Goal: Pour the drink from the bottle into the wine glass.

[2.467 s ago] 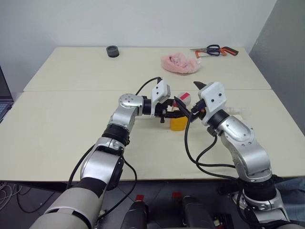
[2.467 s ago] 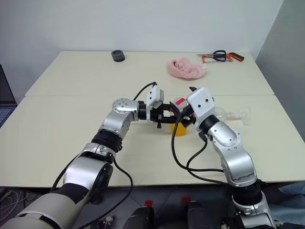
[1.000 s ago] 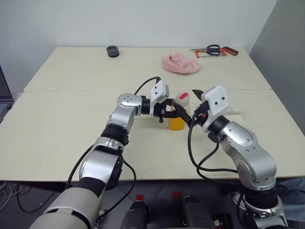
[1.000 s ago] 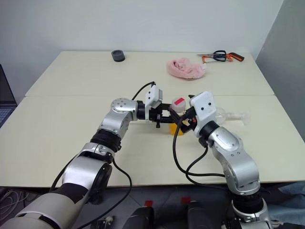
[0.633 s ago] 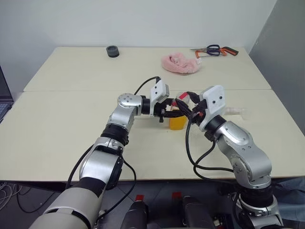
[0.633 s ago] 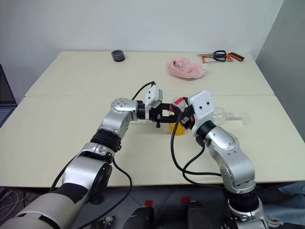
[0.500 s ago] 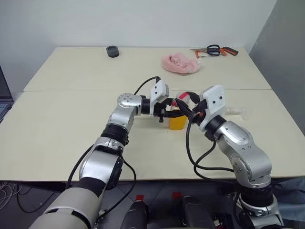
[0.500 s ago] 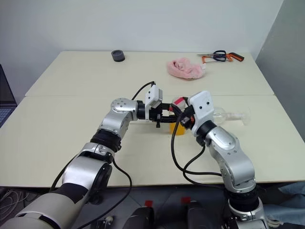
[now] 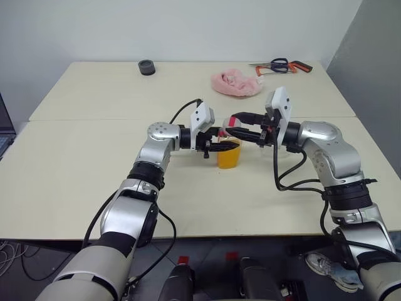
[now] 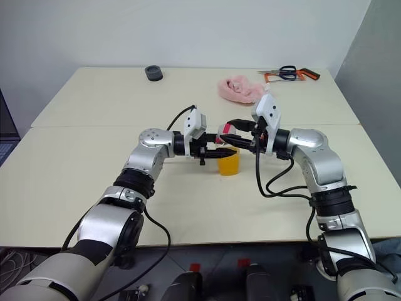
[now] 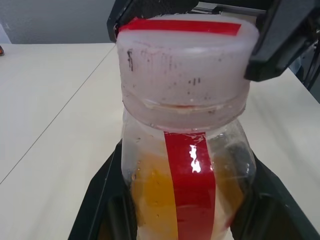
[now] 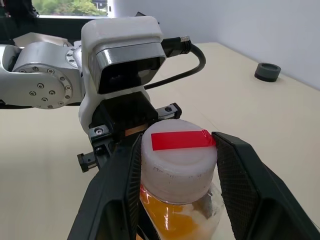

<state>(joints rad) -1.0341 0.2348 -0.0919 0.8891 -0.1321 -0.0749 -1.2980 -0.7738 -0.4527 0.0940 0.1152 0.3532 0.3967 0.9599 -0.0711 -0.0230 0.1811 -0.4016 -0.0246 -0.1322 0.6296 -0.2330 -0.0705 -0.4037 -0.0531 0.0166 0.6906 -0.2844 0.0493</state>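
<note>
The small clear bottle [image 9: 229,157] stands upright at mid table, about half full of the orange drink [image 10: 229,164]. My left gripper [image 9: 220,147] reaches in level from the left and is shut on the bottle's body, with a black finger on each side of it [image 11: 100,200]. My right gripper [image 9: 230,124] comes in level from the right. Its two fingers press against the white cap [image 12: 178,150] with the red mark, one on each side. The wine glass is hidden behind my right arm.
A pink cloth [image 9: 235,83] lies behind the bottle. Scissors and a small saw [image 9: 282,65] lie at the far right corner, and a black round object [image 9: 147,66] sits at the far left. A seam [image 9: 94,119] runs across the table.
My right arm swung outward and its gripper turned level, moved onto the cap and closed from wide open onto its sides. The left gripper and the bottle stayed put.
</note>
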